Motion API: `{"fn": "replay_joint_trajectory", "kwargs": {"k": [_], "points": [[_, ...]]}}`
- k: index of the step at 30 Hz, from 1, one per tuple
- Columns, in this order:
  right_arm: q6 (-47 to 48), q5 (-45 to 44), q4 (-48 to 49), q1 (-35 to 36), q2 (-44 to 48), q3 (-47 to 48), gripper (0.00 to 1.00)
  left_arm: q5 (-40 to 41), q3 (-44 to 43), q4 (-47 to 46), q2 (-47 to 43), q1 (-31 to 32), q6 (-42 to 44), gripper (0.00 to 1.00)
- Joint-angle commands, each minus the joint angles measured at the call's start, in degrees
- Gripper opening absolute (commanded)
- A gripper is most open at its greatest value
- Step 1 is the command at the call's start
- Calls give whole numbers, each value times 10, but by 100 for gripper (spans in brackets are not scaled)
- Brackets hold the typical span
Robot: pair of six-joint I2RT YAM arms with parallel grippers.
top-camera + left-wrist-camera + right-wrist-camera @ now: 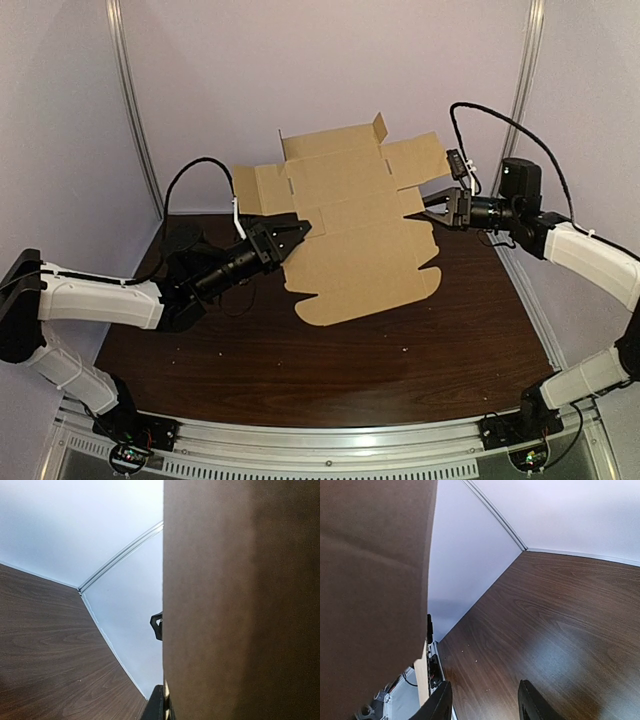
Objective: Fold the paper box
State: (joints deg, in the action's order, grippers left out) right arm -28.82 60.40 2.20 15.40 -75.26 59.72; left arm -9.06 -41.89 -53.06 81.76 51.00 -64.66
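left gripper [300, 232] on flat cardboard box [355, 250]

The left arm [100, 300] and right arm [592, 256] are wearing smooth white shells between black joints. The left gripper [303, 232] and right gripper [433, 204] are showing matte black, and a thin black cable [185, 177] is looping above each wrist.

A robot lab cell (closely walled): pale panel walls [60, 130], metal corner rails [135, 110], dark wood-grain table [330, 360]
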Motion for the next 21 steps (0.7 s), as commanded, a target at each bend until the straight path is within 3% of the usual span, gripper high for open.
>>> {"fn": "replay_joint_trajectory", "kwargs": {"k": [1, 8, 21], "points": [[-31, 45, 45, 9, 22, -16, 47, 19, -3, 9, 6, 2, 12, 0], [-71, 69, 61, 9, 35, -18, 51, 23, 3, 34, -4, 2, 28, 0], [-46, 57, 35, 33, 14, -13, 59, -36, -11, 6, 18, 3, 24, 0]]}}
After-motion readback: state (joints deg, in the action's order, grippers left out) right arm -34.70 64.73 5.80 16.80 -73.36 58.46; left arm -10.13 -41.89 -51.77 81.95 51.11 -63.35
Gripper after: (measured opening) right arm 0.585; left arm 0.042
